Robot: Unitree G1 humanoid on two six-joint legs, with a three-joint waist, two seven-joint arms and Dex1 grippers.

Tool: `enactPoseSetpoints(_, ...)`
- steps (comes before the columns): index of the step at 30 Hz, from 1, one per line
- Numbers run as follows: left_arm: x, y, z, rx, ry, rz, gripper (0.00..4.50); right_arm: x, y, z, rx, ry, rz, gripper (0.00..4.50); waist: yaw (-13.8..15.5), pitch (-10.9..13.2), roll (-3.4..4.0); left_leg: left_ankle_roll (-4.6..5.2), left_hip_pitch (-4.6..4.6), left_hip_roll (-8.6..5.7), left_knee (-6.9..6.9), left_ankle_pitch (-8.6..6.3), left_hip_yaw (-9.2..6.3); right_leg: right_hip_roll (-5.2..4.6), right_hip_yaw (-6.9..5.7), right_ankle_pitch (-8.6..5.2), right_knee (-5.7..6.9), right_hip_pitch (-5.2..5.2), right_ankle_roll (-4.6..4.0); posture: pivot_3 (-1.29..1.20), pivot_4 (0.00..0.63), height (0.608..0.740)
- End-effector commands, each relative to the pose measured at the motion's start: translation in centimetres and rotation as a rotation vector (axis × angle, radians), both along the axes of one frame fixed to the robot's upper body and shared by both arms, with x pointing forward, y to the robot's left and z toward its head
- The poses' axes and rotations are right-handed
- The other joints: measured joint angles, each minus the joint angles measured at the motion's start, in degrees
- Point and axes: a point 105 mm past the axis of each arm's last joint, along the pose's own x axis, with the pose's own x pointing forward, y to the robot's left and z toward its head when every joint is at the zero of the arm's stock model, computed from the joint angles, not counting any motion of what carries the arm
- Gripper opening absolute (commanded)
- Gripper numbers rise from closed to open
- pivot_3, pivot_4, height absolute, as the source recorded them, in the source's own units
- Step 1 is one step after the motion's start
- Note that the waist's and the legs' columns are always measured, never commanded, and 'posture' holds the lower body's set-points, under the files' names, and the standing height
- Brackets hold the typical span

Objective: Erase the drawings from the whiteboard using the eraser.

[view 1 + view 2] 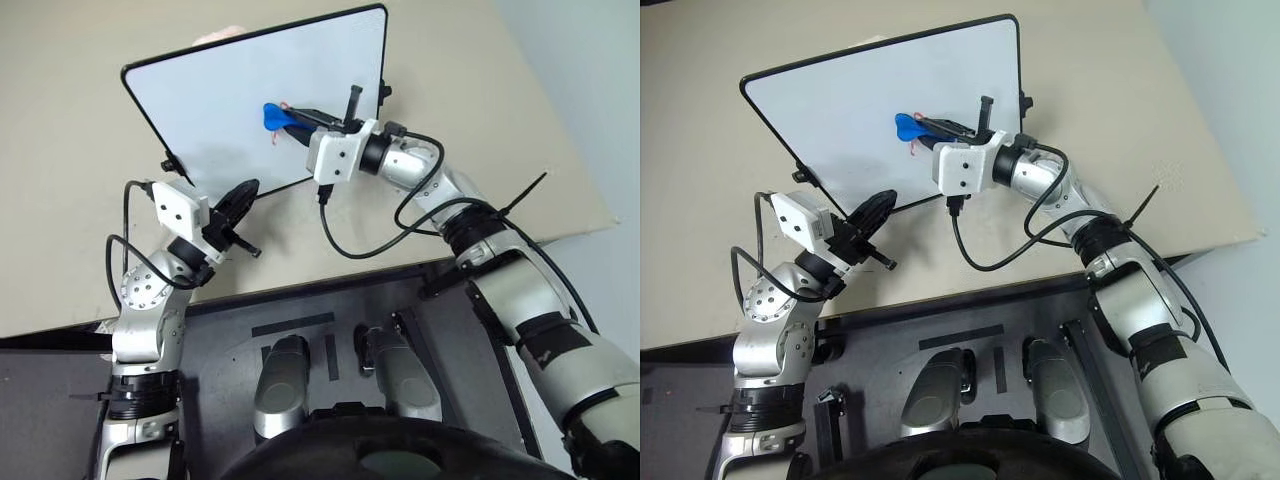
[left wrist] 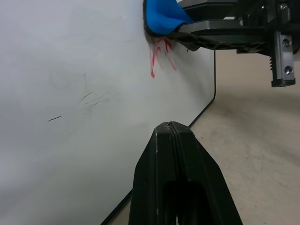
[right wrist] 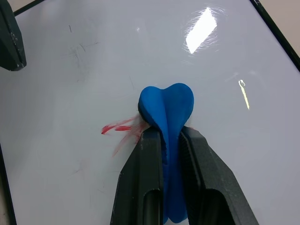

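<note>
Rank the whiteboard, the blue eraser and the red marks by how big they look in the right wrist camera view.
1. whiteboard, by far the largest.
2. eraser, held in the right gripper.
3. drawings, a few thin red strokes beside the eraser, partly hidden by it, so their full extent is unsure.

One whiteboard [image 1: 230, 110] is standing on one table [image 1: 60, 200]; one eraser [image 3: 167, 110], blue, is showing against the board; one patch of red drawings [image 3: 119, 131] is showing beside it, made of a few thin strokes, too smeared to be counted exactly; two grippers are showing, a left gripper [image 1: 240, 200] and a right gripper [image 1: 930, 126]; each is carrying two black fingers; two black knobs are sitting on the board's frame, one [image 1: 170, 161] on each side [image 1: 384, 92].
</note>
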Motion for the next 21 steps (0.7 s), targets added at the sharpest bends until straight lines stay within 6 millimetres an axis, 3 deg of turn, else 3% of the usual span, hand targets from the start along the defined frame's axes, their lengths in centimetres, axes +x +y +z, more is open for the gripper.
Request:
enactPoseSetpoints(1,-0.4,0.1,1.4,0.007,-0.060,0.003,0.00,0.8,-0.6,-0.7,-0.016,0.000,-0.048,0.23,-0.04,0.00,0.00,0.01,0.03,0.00,0.01,0.01,0.00,0.00,0.00,0.05,0.01,0.02,-0.04,0.00,0.150,0.740)
enactPoseSetpoints(6,-0.5,0.2,1.4,0.008,-0.062,0.008,0.00,0.1,-0.5,-3.6,-0.100,0.023,-0.024,0.23,-0.05,0.00,0.00,0.01,0.07,0.00,0.01,0.01,-0.02,0.00,0.00,0.30,-0.01,0.00,-0.13,0.00,0.150,0.740)
enactPoseSetpoints(9,-0.5,0.2,1.4,0.008,-0.063,0.008,0.00,0.5,-0.8,-3.8,-0.102,0.009,-0.052,0.23,-0.05,0.00,0.00,0.00,0.07,0.00,0.00,0.01,-0.02,0.00,-0.01,0.34,-0.01,-0.04,-0.12,0.00,0.150,0.740)
enactPoseSetpoints(17,-0.4,0.0,1.4,0.007,-0.061,0.002,0.00,2.7,-2.6,2.6,0.045,-0.182,-0.166,0.23,-0.14,0.05,0.05,0.00,-0.15,-0.01,0.04,0.01,-0.02,0.00,0.00,0.31,-0.06,-0.24,-0.06,0.00,0.150,0.740)
enactPoseSetpoints(21,-0.3,-0.1,1.4,0.004,-0.059,0.000,0.00,2.5,-2.6,4.3,0.082,-0.245,-0.160,0.23,-0.39,0.05,0.04,-0.01,-0.07,0.00,0.01,0.00,-0.02,0.00,-0.02,0.58,-0.08,-0.30,-0.14,0.00,0.150,0.740)
